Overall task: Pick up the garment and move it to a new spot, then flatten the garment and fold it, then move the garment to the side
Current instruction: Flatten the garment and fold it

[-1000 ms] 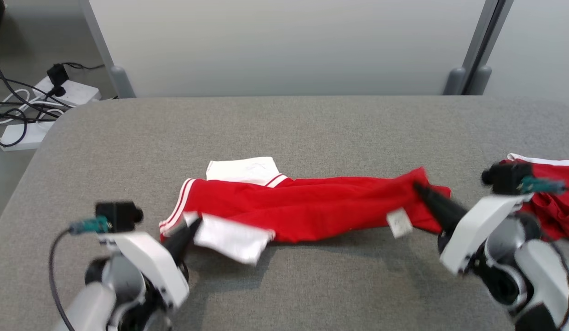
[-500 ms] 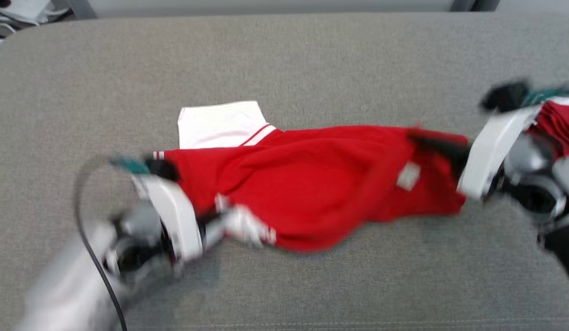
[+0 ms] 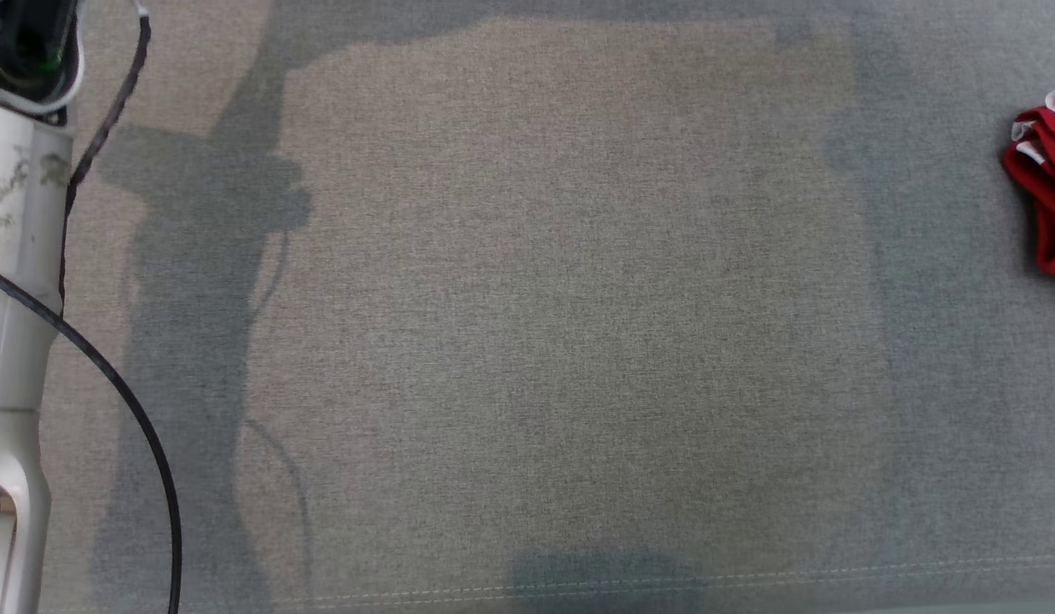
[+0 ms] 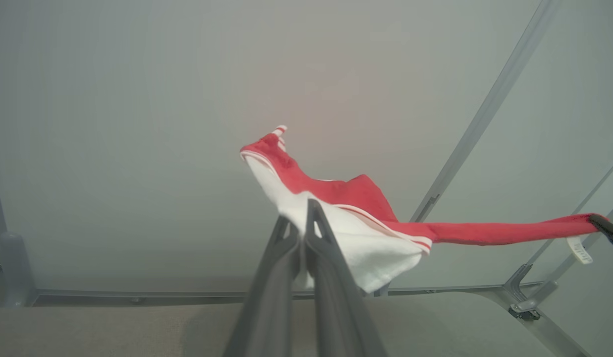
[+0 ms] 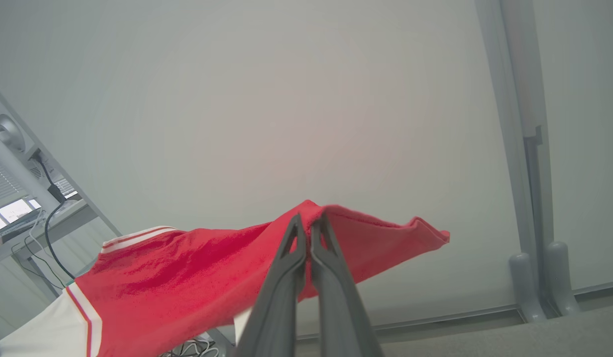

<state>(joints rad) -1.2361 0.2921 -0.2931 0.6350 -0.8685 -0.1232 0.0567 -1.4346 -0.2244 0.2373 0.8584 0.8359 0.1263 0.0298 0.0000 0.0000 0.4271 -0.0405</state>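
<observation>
While aloft, garment [image 4: 356, 194] in left pincer [image 4: 300, 217], right pincer [image 5: 308, 219]

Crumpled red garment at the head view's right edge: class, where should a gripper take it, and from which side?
Probably a raised fold of the crumpled garment near its white trim, from above on its left: it lies bunched on the table, its right part cut off.

The grey cloth-covered desk [image 3: 578, 298] spreads wide below me, a stitched seam [image 3: 749, 575] running along its near edge. A bunched red-and-white cloth [image 3: 1043, 183] lies at its right edge. Beyond, I see a pale wall [image 5: 286, 99] with two grey posts [image 5: 527, 277], and black cables [image 5: 51, 238] hanging by a shelf [image 5: 63, 215].
</observation>
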